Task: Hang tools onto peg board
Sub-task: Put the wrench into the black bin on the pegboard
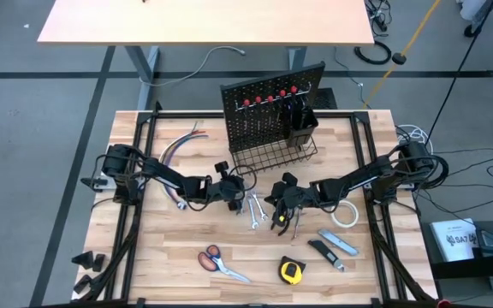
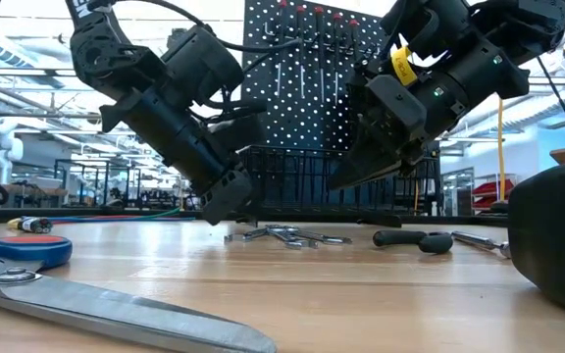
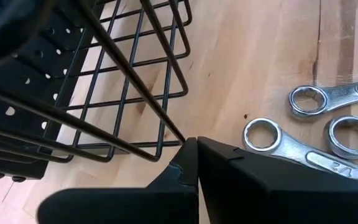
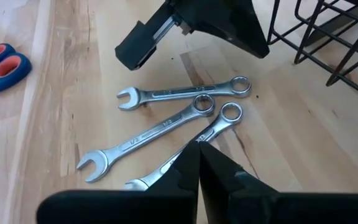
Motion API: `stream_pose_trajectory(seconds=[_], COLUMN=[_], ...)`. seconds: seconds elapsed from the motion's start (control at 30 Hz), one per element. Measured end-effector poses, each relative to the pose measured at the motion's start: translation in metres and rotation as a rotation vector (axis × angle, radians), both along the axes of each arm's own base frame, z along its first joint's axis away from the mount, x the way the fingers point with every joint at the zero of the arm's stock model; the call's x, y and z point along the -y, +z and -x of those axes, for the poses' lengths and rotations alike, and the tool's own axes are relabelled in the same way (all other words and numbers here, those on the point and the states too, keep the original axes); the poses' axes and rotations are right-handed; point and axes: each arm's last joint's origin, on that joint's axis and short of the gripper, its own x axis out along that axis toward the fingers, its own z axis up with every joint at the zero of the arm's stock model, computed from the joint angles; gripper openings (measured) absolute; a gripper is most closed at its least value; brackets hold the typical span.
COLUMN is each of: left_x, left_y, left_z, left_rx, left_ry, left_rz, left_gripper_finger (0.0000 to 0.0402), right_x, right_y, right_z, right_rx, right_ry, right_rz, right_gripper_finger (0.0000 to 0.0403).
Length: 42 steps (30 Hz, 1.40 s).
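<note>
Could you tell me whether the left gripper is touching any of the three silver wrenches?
Cannot tell. In the right wrist view the left gripper ends right beside the wrenches, jaws shut, but no view shows contact or a gap plainly.

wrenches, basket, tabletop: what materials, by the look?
Wrenches: likely polished steel; bright silver, stamped sizes. Basket: thin rod grid, probably black-coated metal wire. Tabletop: light wood, visible grain and plank seams, low sheen.

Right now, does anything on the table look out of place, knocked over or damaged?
Nothing looks damaged or spilled. The peg board stands upright with its wire basket in front. Three wrenches lie fanned together on the table, ring ends nearly touching, waiting to be hung. Both hands, left hand and right hand, hover shut beside them.
</note>
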Motion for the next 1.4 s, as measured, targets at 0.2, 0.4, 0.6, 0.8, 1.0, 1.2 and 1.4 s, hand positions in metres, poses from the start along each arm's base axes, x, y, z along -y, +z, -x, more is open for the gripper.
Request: stream_pose_trajectory(seconds=[0.2, 0.4, 0.6, 0.8, 1.0, 1.2, 1.4], left_x=[-0.007, -0.024, -0.049, -0.054, -0.046, -0.033, -0.024], left_y=[0.0, 0.004, 0.006, 0.002, 0.002, 0.001, 0.001], left_z=[0.0, 0.013, 0.028, 0.03, 0.027, 0.026, 0.024], left_rx=[0.001, 0.008, 0.073, 0.073, 0.066, 0.047, 0.034], left_ry=[0.021, 0.112, 0.158, 0.116, -0.012, -0.137, -0.256], left_rz=[0.0, -0.031, 0.01, 0.1, 0.172, 0.206, 0.227], left_gripper_finger=[0.0001, 0.0001, 0.0001, 0.0001, 0.0001, 0.0001, 0.0001], right_x=[0.0, 0.0, 0.0, 0.0, 0.0, 0.0, 0.0], right_y=[0.0, -0.001, -0.001, -0.001, -0.001, -0.001, -0.001], right_z=[0.0, 0.001, 0.001, 0.001, 0.001, 0.001, 0.001], right_rx=[-0.002, -0.008, -0.01, -0.008, -0.007, -0.008, -0.009], right_ry=[0.0, -0.002, -0.005, -0.005, -0.006, -0.005, 0.001], right_rz=[0.0, -0.006, -0.004, -0.004, -0.004, -0.004, -0.009], right_gripper_finger=[0.0, 0.0, 0.0, 0.0, 0.0, 0.0, 0.0])
